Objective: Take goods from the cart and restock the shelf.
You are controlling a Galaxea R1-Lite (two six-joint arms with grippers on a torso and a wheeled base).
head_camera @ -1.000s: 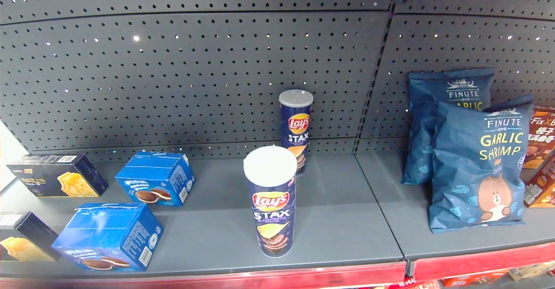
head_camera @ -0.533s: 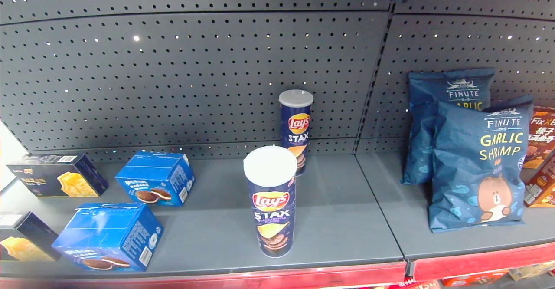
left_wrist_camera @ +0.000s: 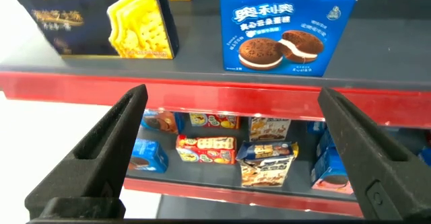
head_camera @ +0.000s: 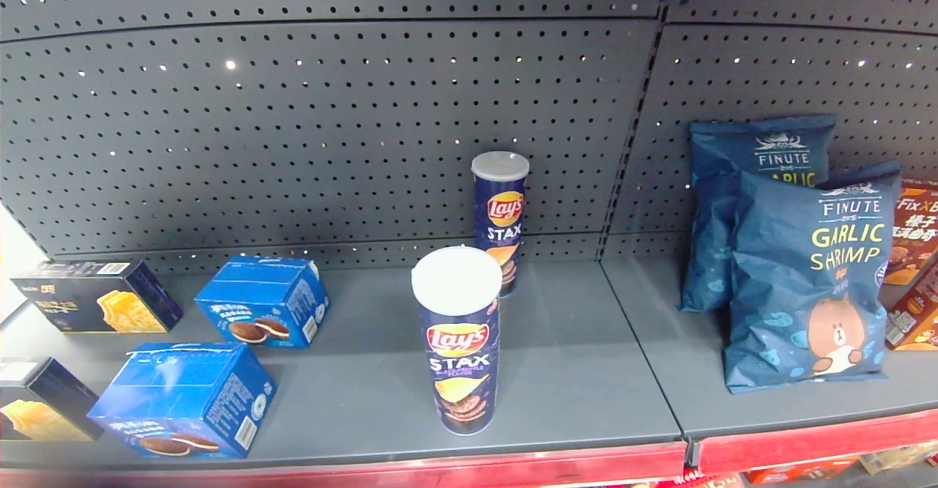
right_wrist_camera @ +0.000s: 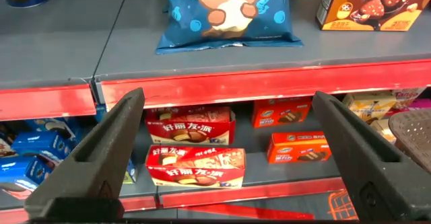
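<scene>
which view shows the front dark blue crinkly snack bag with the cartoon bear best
Head view: the front dark blue snack bag stands whole there, top to bottom. The right wrist view catches just its bear-printed lower part. The left wrist view faces a blue cookie box instead.

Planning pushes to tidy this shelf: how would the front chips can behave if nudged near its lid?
The front chips can is tall on a narrow base, so a high nudge probably tips it. Lying down, its round body would likely roll along the flat shelf.
</scene>
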